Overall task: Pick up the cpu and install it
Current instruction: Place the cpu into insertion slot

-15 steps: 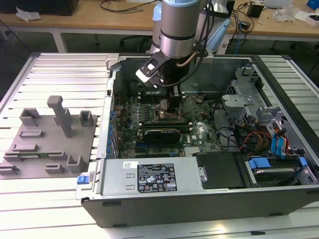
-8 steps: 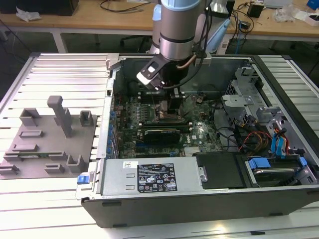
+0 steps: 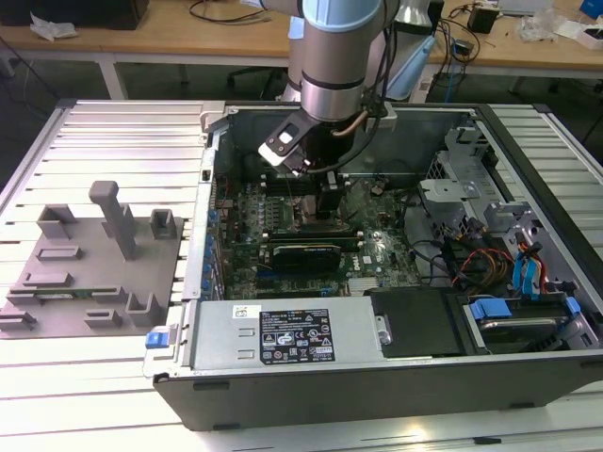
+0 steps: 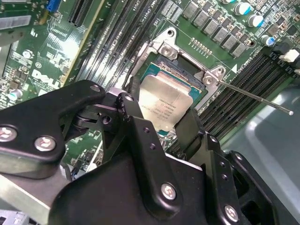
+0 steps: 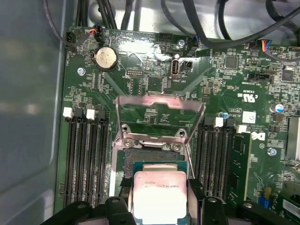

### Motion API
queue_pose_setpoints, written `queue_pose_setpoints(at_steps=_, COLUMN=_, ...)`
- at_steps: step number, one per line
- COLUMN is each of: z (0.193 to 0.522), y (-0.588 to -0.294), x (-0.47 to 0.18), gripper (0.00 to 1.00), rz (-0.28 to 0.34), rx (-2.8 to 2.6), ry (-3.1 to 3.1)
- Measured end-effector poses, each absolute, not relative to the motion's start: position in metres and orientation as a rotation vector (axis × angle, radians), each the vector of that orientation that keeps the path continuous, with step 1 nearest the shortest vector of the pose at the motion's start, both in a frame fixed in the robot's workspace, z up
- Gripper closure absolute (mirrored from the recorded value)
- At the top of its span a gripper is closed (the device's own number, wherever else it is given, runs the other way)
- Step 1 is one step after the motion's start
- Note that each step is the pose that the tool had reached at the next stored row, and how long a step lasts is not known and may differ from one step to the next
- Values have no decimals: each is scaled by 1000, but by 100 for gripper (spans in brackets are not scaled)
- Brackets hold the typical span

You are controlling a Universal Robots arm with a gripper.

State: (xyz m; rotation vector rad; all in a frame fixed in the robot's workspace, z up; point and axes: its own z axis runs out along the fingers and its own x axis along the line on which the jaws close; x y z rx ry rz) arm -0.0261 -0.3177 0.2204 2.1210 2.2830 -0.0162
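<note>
The cpu (image 4: 166,105) (image 5: 159,192) lies pale side up, level over the open socket (image 5: 149,154); whether it is seated cannot be told. The tool (image 4: 161,119) (image 5: 159,208) clamps it by two opposite edges between black fingers (image 4: 132,112). The socket's metal frame (image 5: 159,115) stands raised on the green motherboard (image 5: 140,75). The board sits inside the computer case (image 3: 377,386).

A wood-topped workbench (image 3: 170,42) on a white frame was observed along the far side of the room. Loose black cables (image 3: 226,11) and crumpled pale material (image 3: 52,28) were noted on its top. A dark floor (image 3: 38,80) was recorded beneath it. The near work surface was formed by a table (image 3: 113,122) of ribbed silvery slats, on which bright light was reflected along the near edge.
</note>
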Motion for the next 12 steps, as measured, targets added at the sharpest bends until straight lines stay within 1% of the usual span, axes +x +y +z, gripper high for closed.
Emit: queue_pose_setpoints(at_steps=12, z=206, y=-316, x=-26, gripper=45, rz=-17, rx=2175, ry=2232)
